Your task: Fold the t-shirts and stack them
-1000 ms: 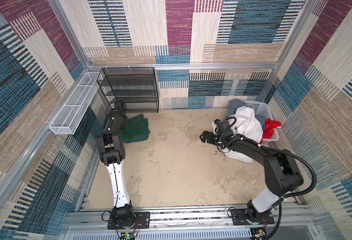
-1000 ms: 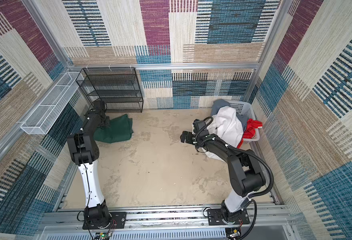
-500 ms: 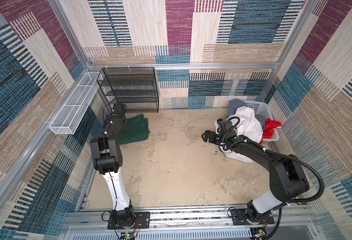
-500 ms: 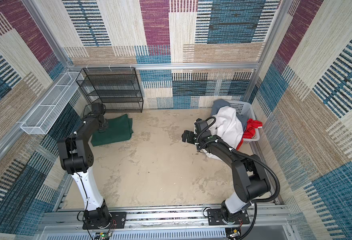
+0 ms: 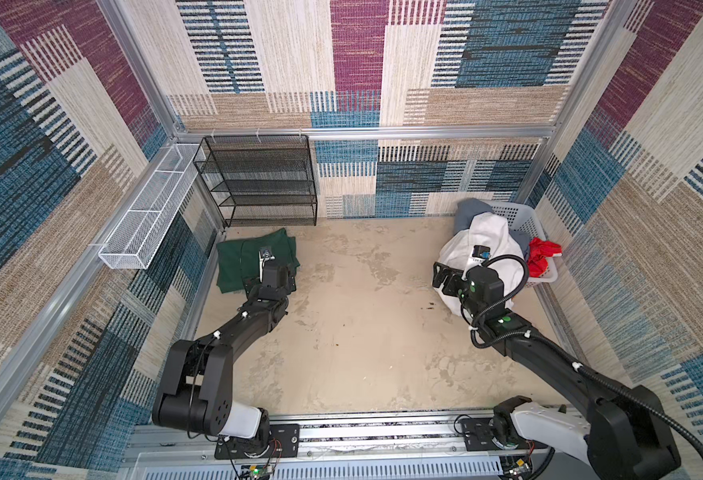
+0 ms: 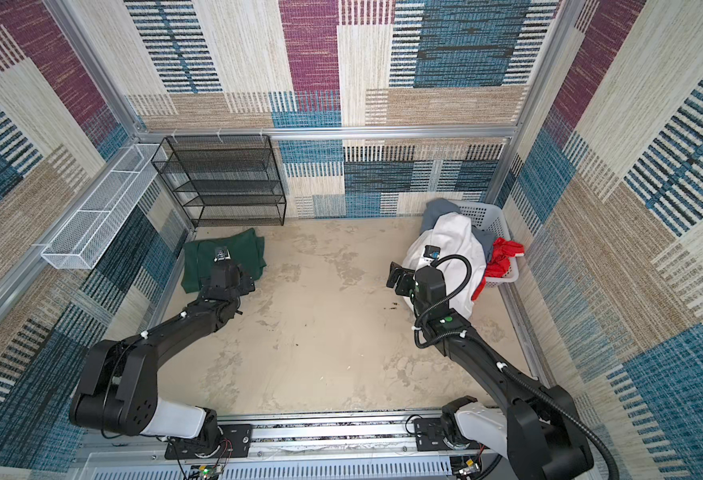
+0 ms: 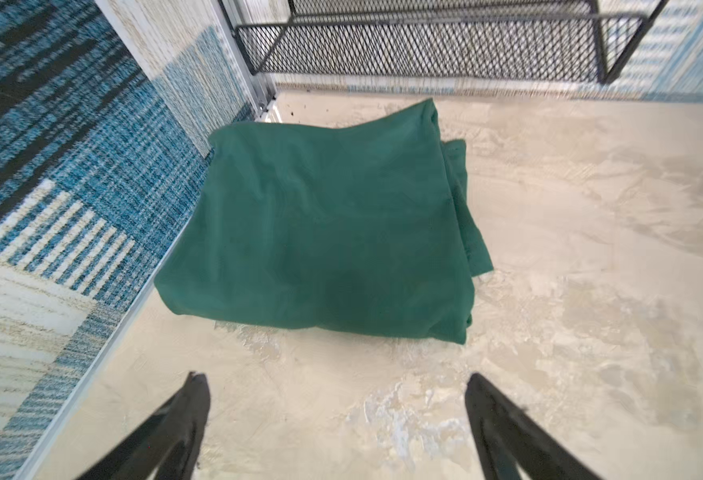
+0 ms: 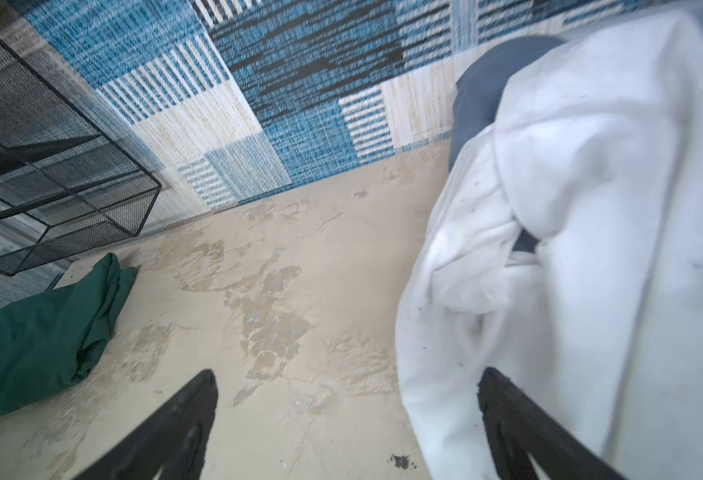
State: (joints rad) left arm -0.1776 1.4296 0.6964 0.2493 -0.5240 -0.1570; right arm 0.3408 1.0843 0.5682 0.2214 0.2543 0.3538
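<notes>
The dark green t-shirt (image 5: 237,262) (image 6: 200,266) (image 7: 320,232) lies folded on the floor in the back left corner. My left gripper (image 5: 270,284) (image 6: 231,284) (image 7: 335,378) hangs open over its near edge, with only bare floor between the fingers in the left wrist view. A white t-shirt (image 5: 482,245) (image 6: 445,245) (image 8: 570,208) spills out of the pale basket (image 5: 520,216) (image 6: 491,216), with a grey one (image 5: 466,208) (image 8: 478,95) and a red one (image 5: 543,253) (image 6: 503,253) beside it. My right gripper (image 5: 443,280) (image 6: 397,280) (image 8: 347,374) is open at the white shirt's hanging edge, holding nothing.
A black mesh shelf rack (image 5: 266,183) (image 7: 424,45) stands against the back wall just behind the green shirt. A white wire basket (image 5: 146,220) is fixed on the left wall. Carpeted walls close in the left, back and right sides.
My left gripper opened, let go of the green shirt and drew back from the corner toward the front. The right gripper stayed open and shifted slightly beside the white shirt.
</notes>
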